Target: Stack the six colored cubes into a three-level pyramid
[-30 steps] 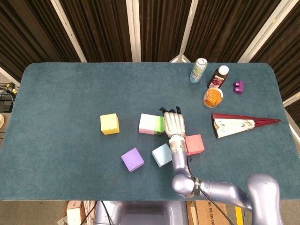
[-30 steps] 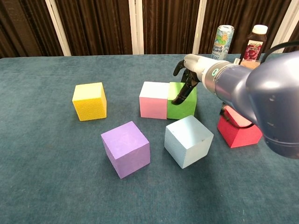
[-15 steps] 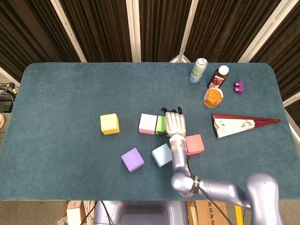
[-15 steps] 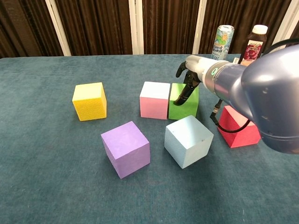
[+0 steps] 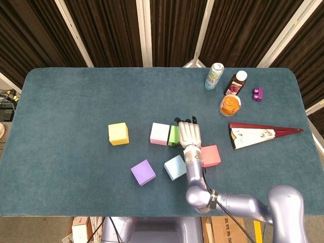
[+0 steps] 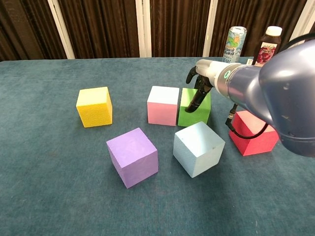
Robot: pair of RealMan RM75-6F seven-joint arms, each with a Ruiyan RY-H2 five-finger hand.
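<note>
Right robot hand (image 6: 198,88) apparently grasping green cube (image 6: 193,109) from above, at pink cube's (image 6: 163,105) 3 o'clock, probably forming the base row.

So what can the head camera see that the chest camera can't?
Only the head view shows the small purple block, the orange-filled cup and the dark red folded wedge.

The chest view shows more of the foam cubes' side faces, like the yellow cube's textured front.

Both show all six cubes, the teal can, the dark juice bottle and the right hand at the green cube.
</note>
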